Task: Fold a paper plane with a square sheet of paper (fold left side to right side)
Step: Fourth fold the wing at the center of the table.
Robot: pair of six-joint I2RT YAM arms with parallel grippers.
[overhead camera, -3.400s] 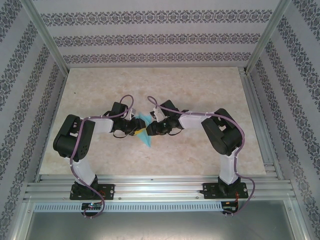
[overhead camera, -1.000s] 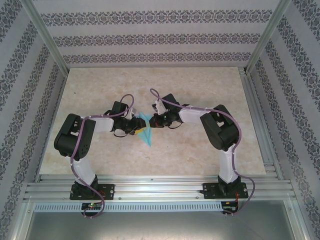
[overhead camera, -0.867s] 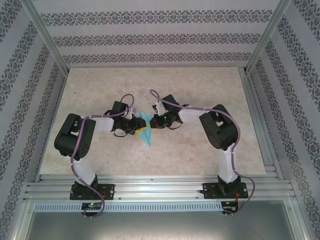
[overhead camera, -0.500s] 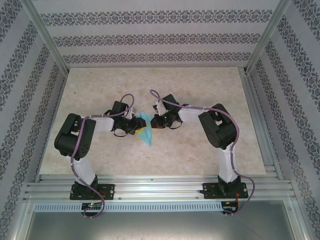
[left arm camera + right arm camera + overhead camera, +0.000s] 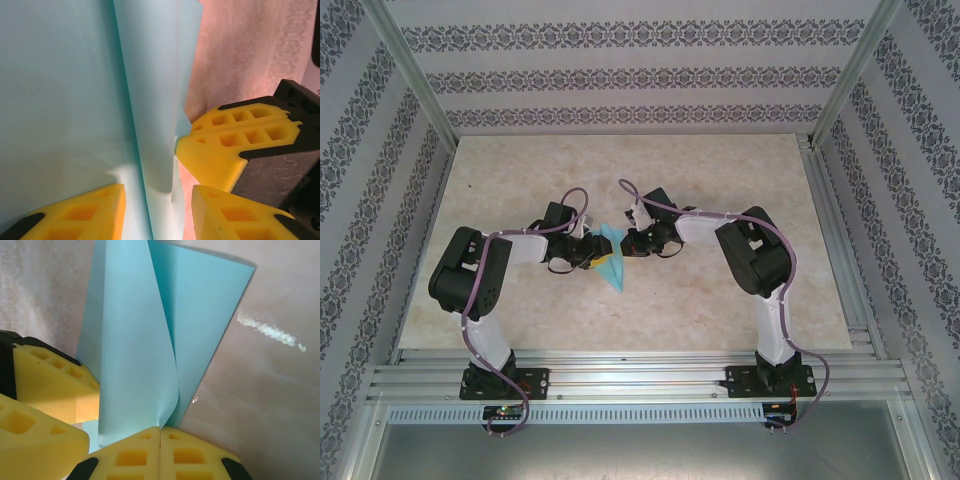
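step: you are mid-fold on the paper (image 5: 611, 266). from above it already reads as a narrow pointed shape, tip toward the arm bases, so this looks like one of the later flap folds, not the first crease.
paper: it lies on the surface (image 5: 720, 180) between the two arms, near the middle. in both wrist views one long flap stands up off the flatter layers.
left tool: your left tool (image 5: 159, 202) stands part-way apart, its pads straddling the raised flap. one pad is over the flat layer and the other sits just beside the flap's edge. it clamps nothing.
right tool: your right tool (image 5: 160, 435) is fully closed, pads pressed together, with its tip touching the lower edge of the raised flap from the opposite side. a sliver of paper seems to be nipped in the seam.
reading: the closed tip seems to pinch the flap's edge while the left tool holds nothing.
next move: probably lay the flap over and flat, then press along the crease. it calls for a low, slow sweep with the lower layers pinned.
risk: thin paper may slide or buckle if you push before it is pinned.
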